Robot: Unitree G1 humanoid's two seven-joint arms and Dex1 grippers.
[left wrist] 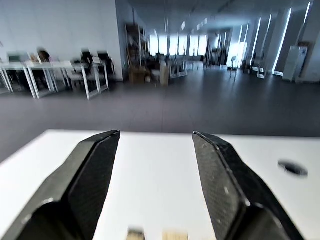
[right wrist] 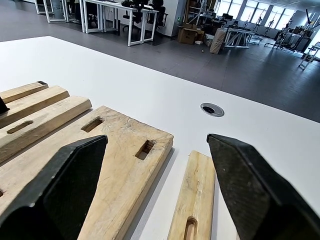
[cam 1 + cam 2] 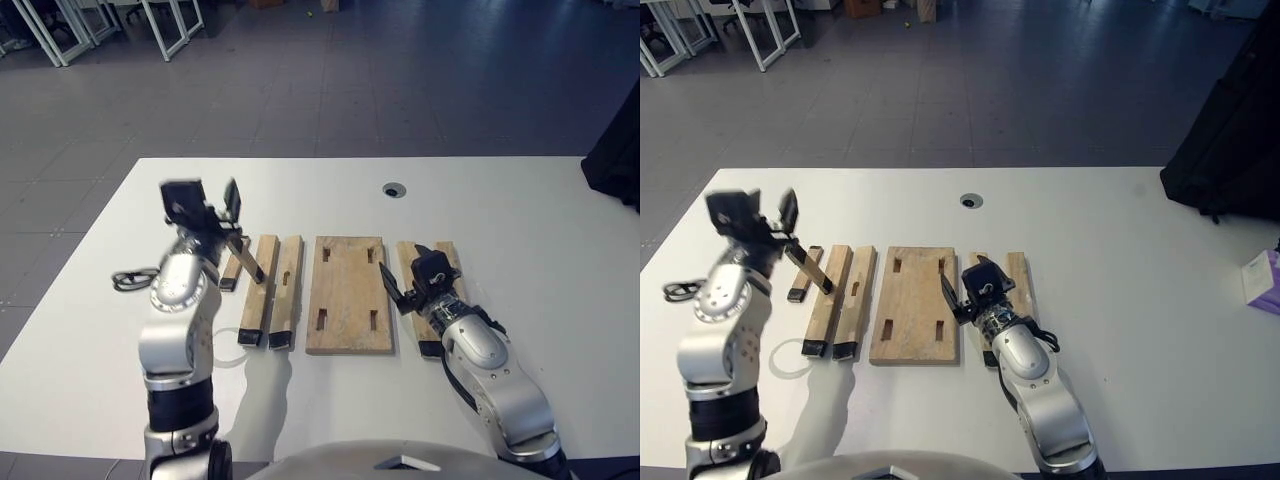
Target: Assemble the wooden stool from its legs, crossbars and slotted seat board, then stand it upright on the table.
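The slotted seat board (image 3: pixel 348 293) lies flat mid-table. Left of it lie two legs (image 3: pixel 273 291) side by side, then a flat crossbar (image 3: pixel 231 270). A second crossbar (image 3: pixel 246 258) stands upright in the leftmost leg. My left gripper (image 3: pixel 207 200) is raised above the crossbars' far ends. It is open, and nothing sits between its fingers (image 1: pixel 97 170). Right of the board lie two more legs (image 3: pixel 452 262), partly hidden by my right gripper (image 3: pixel 410 275). That gripper hovers low at the board's right edge, open and empty (image 2: pixel 157 142).
A round cable hole (image 3: pixel 394 189) sits in the table's far middle. A dark cable (image 3: pixel 127 279) lies near the left edge and a white ring (image 3: pixel 788 358) near the front left. A black bag (image 3: pixel 1225 150) and a purple box (image 3: pixel 1262 278) are at the right.
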